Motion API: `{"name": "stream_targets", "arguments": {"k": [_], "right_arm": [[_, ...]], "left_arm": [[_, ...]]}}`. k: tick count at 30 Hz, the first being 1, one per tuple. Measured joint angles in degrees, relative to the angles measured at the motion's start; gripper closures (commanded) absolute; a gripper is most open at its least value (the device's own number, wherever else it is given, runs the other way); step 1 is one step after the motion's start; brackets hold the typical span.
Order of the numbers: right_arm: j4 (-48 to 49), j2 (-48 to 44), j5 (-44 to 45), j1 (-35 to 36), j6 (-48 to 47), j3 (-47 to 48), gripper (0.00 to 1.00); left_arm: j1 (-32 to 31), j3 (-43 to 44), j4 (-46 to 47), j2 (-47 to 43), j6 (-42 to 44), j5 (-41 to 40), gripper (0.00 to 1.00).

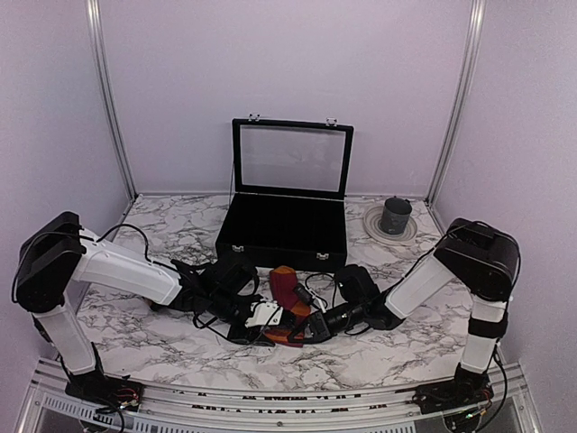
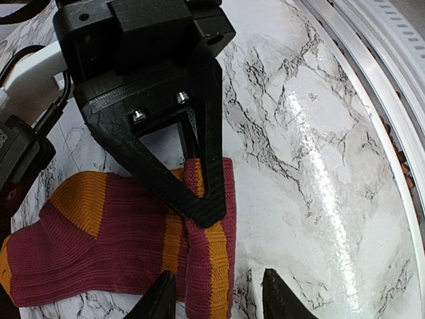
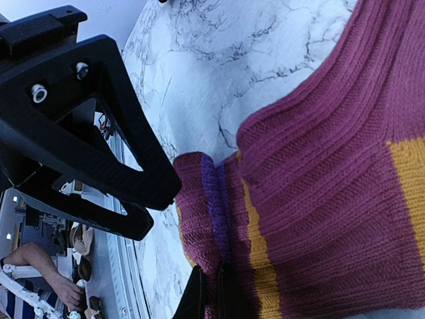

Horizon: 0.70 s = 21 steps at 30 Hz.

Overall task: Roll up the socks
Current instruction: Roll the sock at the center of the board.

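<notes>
Closest to the lens, the left end effector [image 2: 216, 300] stands about half open. Its two black fingertips straddle the folded edge of the magenta-red sock [image 2: 113, 246] without visibly clamping it. Opposite, the right end effector [image 3: 214, 296] is pinched tight on that same fold, a thin ridge of knit drawn up between its fingers. The sock lies mostly flat on the marble-patterned desk [image 2: 312, 133] near the front edge, between the two arms and just in front of an open black case [image 1: 281, 249]. A dark cup [image 1: 395, 215] on a pale plate [image 1: 371, 225] sits well apart at the back right. No second sock can be made out with certainty.

The danger here looks twofold. The end effectors work almost nose to nose, and a small misjudgement could knock one hard plastic finger against the other. The grip also takes only a narrow lip of fabric. Should the left fingers catch a single layer, the fold would likely spring open, and on so glossy a desk the sock may slide instead of roll. The sock is thick, ribbed and stretchy, banded in orange with a purple seam. The fingers are rigid, matte, triangular frames.
</notes>
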Motion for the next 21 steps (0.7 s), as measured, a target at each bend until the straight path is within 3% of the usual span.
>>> {"name": "stream_targets", "arguments": {"k": [4,9,12,13,21], "right_arm": [[-0.46,0.09,-0.15,-0.09,0.44,0.24,1.00],[-0.70,0.26,-0.31,-0.17,1.31,0.50,1.00],[-0.68,0.26,-0.28,-0.24,1.79,0.52,0.89],[-0.72,0.22,-0.20,-0.24,1.90,0.52,0.84],[-1.05,-6.86,5.03,-0.24,-0.68,-5.75,0.60]], "left_arm": [[-0.09,-0.20,-0.02,0.55,1.14,-0.70,0.58],[-0.20,-0.24,0.02,1.92,1.07,-1.62,0.77],[-0.55,-0.20,0.20,2.93,0.63,-1.97,0.98],[-0.61,-0.02,0.26,3.21,0.26,-1.92,1.00],[0.09,6.21,-3.45,7.21,-5.20,1.46,1.00]]}}
